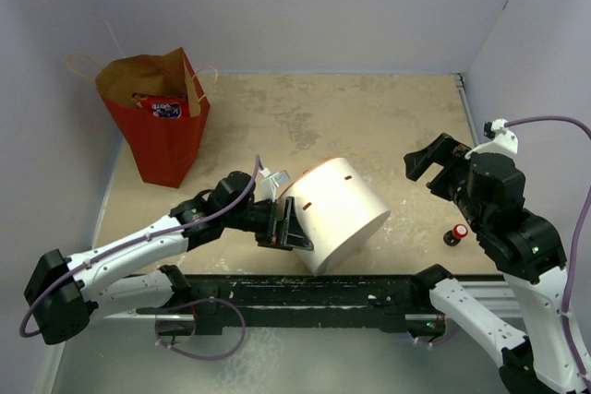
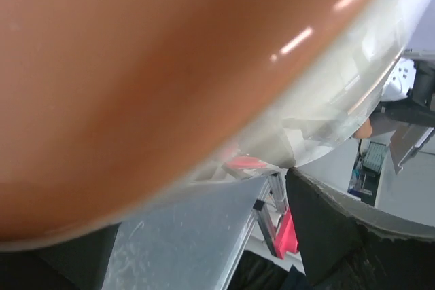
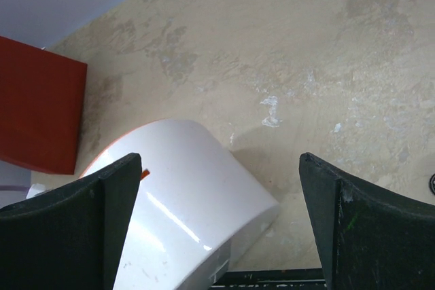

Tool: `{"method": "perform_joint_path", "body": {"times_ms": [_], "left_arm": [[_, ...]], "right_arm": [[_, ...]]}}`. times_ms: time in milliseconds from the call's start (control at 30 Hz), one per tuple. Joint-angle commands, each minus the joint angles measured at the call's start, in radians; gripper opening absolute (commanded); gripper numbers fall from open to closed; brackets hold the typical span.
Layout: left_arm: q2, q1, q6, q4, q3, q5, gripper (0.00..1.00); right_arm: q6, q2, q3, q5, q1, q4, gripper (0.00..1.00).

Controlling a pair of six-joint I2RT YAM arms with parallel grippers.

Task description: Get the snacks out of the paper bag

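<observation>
The red paper bag [image 1: 164, 140] stands upright at the far left with its brown inside showing; its lower corner shows in the right wrist view [image 3: 37, 113]. A red cookie bag with a blue logo [image 1: 162, 107] sticks up inside it. The other snacks are hidden. My left gripper [image 1: 286, 226] is against the left end of a white cylinder [image 1: 342, 209] lying on its side, jaws wide apart; in the left wrist view [image 2: 200, 236] the cylinder's orange outer surface fills the upper left of the frame. My right gripper [image 1: 432, 169] is open and empty, held above the table right of the cylinder [image 3: 183, 202].
A small red-capped black object [image 1: 455, 233] lies on the table by the right arm. A black rail [image 1: 305, 294] runs along the near edge. Walls close in at the back and on both sides. Bare beige table [image 1: 323, 117] lies between the bag and the cylinder.
</observation>
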Motion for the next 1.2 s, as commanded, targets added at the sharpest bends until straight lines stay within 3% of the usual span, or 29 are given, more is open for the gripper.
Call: {"method": "perform_joint_path", "body": {"times_ms": [0,167,367,633,933,1033,1167], "left_arm": [[0.090,-0.038,-0.038,0.200,0.026,-0.190,0.99],[0.196,-0.039,-0.027,0.258,0.064,-0.248,0.99],[0.419,-0.039,0.006,0.338,0.226,-0.238,0.99],[0.782,-0.039,0.105,0.272,0.638,-0.239,0.99],[1.186,-0.023,0.194,0.108,1.168,-0.190,0.99],[1.222,-0.017,0.215,0.070,1.250,-0.187,0.99],[1.119,-0.005,0.254,0.063,1.155,-0.195,0.99]], "right_arm": [[-0.020,-0.025,0.028,0.043,-0.005,-0.007,1.00],[-0.027,-0.042,0.037,0.059,-0.005,-0.031,1.00],[-0.037,-0.054,0.070,0.094,-0.006,-0.063,1.00],[0.060,0.008,0.185,0.182,-0.005,-0.211,1.00],[0.080,0.001,0.214,0.161,-0.005,-0.261,1.00],[0.076,-0.015,0.218,0.154,-0.006,-0.262,1.00],[0.029,-0.009,0.214,0.108,-0.005,-0.234,1.00]]}}
